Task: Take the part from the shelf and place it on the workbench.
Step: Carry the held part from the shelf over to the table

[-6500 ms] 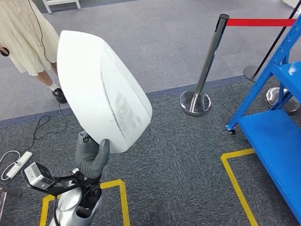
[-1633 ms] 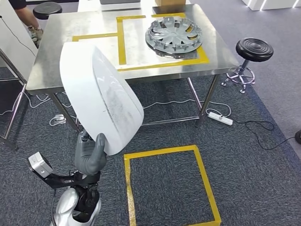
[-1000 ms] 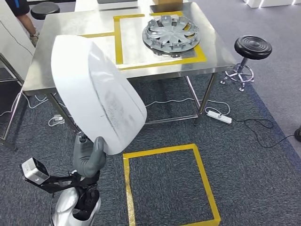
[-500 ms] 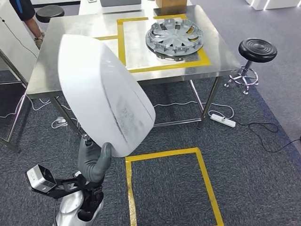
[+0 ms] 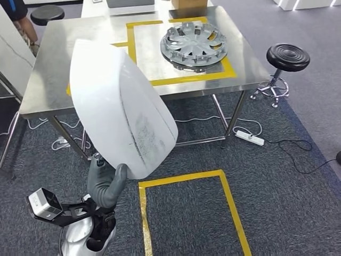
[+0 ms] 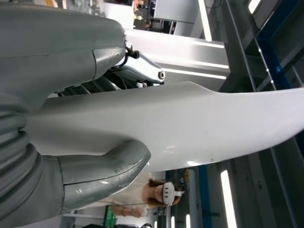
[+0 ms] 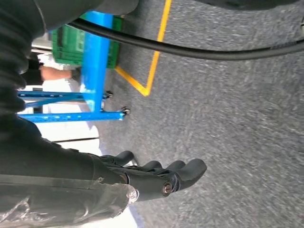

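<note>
left hand (image 5: 105, 182) low at the left of the head view, clamped on the lower edge of the large white part (image 5: 120, 109); thumb on the near face, fingers behind; seen from the left wrist as thick grey thumb (image 6: 104, 173) pressed on one side of the white panel and darker fingers (image 6: 107, 83) on the other; part raised above the hand, tilted, broad end up and to the left, rounded lower end to the right, faint grey scuff marks on its near face; held in the air in front of the workbench (image 5: 48, 80), overlapping its near edge in the picture, not resting on it.

right hand (image 7: 157, 178) hanging above grey carpet (image 7: 232, 118) in the right wrist view; dark fingers loosely extended and slightly curved, holding nothing.

steel workbench marked with yellow tape rectangles; silver hubcap (image 5: 194, 45) lying flat inside the right-hand rectangle; cardboard box (image 5: 188, 4) at the far edge just behind it; black round stool (image 5: 287, 57) to the right of the bench; white power strip (image 5: 250, 138) and cables on the carpet under the bench; yellow tape square (image 5: 189, 213) on the floor in front; blue shelf frame (image 7: 93, 76) and a green crate (image 7: 68, 47) in the right wrist view.
</note>
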Action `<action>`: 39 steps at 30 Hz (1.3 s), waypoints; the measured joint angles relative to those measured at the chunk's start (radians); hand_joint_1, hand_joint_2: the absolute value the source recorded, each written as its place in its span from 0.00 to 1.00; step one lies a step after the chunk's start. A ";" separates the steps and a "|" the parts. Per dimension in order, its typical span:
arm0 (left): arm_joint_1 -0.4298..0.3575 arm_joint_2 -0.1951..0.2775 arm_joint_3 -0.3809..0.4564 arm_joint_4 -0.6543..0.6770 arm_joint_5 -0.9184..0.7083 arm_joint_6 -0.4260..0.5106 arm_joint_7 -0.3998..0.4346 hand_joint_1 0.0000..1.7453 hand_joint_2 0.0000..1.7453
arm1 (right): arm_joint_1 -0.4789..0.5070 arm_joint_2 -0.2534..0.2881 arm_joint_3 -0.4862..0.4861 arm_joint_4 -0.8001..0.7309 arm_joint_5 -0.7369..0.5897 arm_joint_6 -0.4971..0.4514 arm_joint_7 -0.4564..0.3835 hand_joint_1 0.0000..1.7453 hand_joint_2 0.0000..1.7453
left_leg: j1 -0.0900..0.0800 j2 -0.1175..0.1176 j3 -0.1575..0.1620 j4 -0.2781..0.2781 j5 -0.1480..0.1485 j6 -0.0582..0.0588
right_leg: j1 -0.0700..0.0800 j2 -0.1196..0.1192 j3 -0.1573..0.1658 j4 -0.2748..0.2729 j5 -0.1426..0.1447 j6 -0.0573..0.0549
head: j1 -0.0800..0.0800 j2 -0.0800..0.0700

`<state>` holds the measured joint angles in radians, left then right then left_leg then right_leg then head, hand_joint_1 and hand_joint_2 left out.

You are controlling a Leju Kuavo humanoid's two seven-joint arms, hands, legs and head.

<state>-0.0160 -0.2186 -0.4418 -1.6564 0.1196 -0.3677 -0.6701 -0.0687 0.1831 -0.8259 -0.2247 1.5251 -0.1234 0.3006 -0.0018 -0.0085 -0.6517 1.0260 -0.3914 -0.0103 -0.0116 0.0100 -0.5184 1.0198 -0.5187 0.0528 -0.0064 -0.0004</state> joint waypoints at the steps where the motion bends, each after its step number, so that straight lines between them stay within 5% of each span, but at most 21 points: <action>1: 0.000 0.000 0.000 0.000 0.002 -0.001 0.002 1.00 1.00 | -0.001 0.000 0.000 0.000 0.000 0.001 0.000 0.00 1.00 | 0.001 -0.001 0.003 -0.005 -0.006 0.007 | 0.000 -0.002 0.001 -0.004 -0.002 0.005 | 0.001 0.000; 4: -0.003 -0.001 -0.002 0.001 0.011 -0.008 0.006 1.00 1.00 | -0.002 0.000 0.000 0.000 0.001 0.001 0.002 0.00 1.00 | 0.005 -0.003 0.017 -0.013 -0.014 0.024 | 0.000 -0.004 -0.018 0.056 -0.041 0.017 | 0.006 0.000; 6: -0.004 -0.001 -0.003 0.002 0.015 -0.010 0.008 1.00 1.00 | -0.001 0.000 0.000 0.000 0.001 0.001 0.003 0.00 1.00 | 0.003 -0.003 0.022 -0.013 -0.020 0.032 | 0.001 -0.003 -0.092 0.190 -0.096 0.019 | 0.009 0.000; 8: -0.003 -0.001 -0.003 0.005 0.016 -0.010 0.010 1.00 1.00 | 0.000 0.000 0.000 0.000 0.001 0.001 0.003 0.00 1.00 | 0.001 -0.004 0.026 -0.013 -0.025 0.036 | 0.002 -0.003 -0.158 0.281 -0.107 0.019 | 0.009 0.000; 10: -0.002 -0.001 -0.003 0.006 0.015 -0.009 0.011 1.00 1.00 | 0.001 0.000 0.000 0.000 0.001 0.001 0.003 0.00 1.00 | 0.001 -0.007 0.036 -0.012 -0.031 0.034 | 0.002 -0.003 -0.154 0.225 -0.041 0.017 | 0.010 0.000; 13: -0.003 -0.001 -0.003 0.006 0.011 -0.002 0.010 1.00 1.00 | -0.001 0.000 -0.001 0.000 0.001 0.001 0.003 0.00 1.00 | -0.003 -0.009 0.048 -0.009 -0.041 0.022 | 0.003 -0.002 -0.085 0.044 0.058 0.009 | 0.012 0.000; 18: -0.004 -0.002 -0.006 0.005 -0.010 0.003 -0.012 1.00 1.00 | 0.000 0.000 -0.001 0.000 0.005 0.002 0.002 0.00 1.00 | -0.003 -0.008 0.041 0.005 -0.053 -0.004 | 0.003 0.001 -0.069 0.008 0.061 -0.019 | 0.009 0.000; 22: -0.005 0.001 -0.016 0.003 -0.026 -0.001 -0.025 1.00 1.00 | 0.001 -0.002 -0.002 0.000 0.006 0.004 -0.001 0.00 1.00 | 0.003 -0.005 -0.077 0.220 -0.130 -0.023 | -0.001 -0.002 -0.051 0.004 0.041 -0.037 | 0.003 0.000; 24: -0.003 0.003 -0.019 0.003 -0.027 -0.001 -0.025 1.00 1.00 | 0.001 -0.004 -0.002 0.000 0.006 0.004 -0.003 0.00 1.00 | 0.006 -0.004 -0.111 0.263 -0.117 -0.025 | -0.002 -0.004 -0.034 0.005 0.038 -0.032 | 0.003 0.000; 27: -0.004 0.004 -0.022 0.003 -0.027 0.009 -0.024 1.00 1.00 | 0.001 -0.005 -0.002 0.000 0.004 0.004 -0.006 0.00 1.00 | 0.008 -0.002 -0.051 0.111 -0.007 -0.024 | -0.004 0.000 -0.012 0.006 0.023 -0.020 | 0.002 0.000; 28: -0.005 0.003 -0.022 0.003 -0.028 0.016 -0.023 1.00 1.00 | 0.000 -0.005 -0.003 0.000 0.004 0.004 -0.006 0.00 1.00 | 0.008 -0.001 -0.026 0.055 0.009 -0.021 | -0.003 0.002 -0.010 0.007 0.016 -0.013 | 0.001 0.000; 33: -0.003 0.000 -0.020 0.004 -0.049 0.070 -0.021 1.00 1.00 | -0.001 -0.006 -0.006 0.000 -0.008 0.004 -0.033 0.00 1.00 | 0.007 -0.003 0.006 -0.008 -0.012 0.012 | -0.001 -0.002 -0.005 0.004 -0.006 0.016 | -0.001 0.000; 35: -0.003 0.000 -0.018 0.004 -0.057 0.086 -0.024 1.00 1.00 | -0.001 -0.006 -0.010 0.000 -0.011 0.005 -0.043 0.00 1.00 | 0.009 -0.003 0.016 -0.012 -0.018 0.024 | -0.001 -0.002 -0.042 0.085 -0.049 0.021 | 0.001 0.000; 37: -0.001 0.000 -0.015 0.003 -0.055 0.093 -0.026 1.00 1.00 | -0.001 -0.006 -0.012 0.000 -0.012 0.005 -0.045 0.00 1.00 | 0.007 -0.003 0.022 -0.012 -0.025 0.031 | 0.000 -0.002 -0.123 0.225 -0.103 0.021 | 0.003 0.000; 39: 0.003 0.000 -0.010 0.003 -0.050 0.097 -0.027 1.00 1.00 | 0.000 -0.006 -0.013 0.000 -0.012 0.005 -0.045 0.00 1.00 | 0.005 -0.005 0.028 -0.011 -0.031 0.033 | 0.001 -0.002 -0.176 0.290 -0.100 0.020 | 0.003 0.000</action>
<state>-0.0131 -0.2184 -0.4516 -1.6529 0.0700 -0.2706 -0.6966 -0.0684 0.1766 -0.8391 -0.2251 1.5133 -0.1183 0.2561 0.0029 -0.0133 -0.6234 1.0145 -0.4228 0.0231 -0.0110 0.0077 -0.6943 1.3099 -0.6186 0.0733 -0.0035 -0.0004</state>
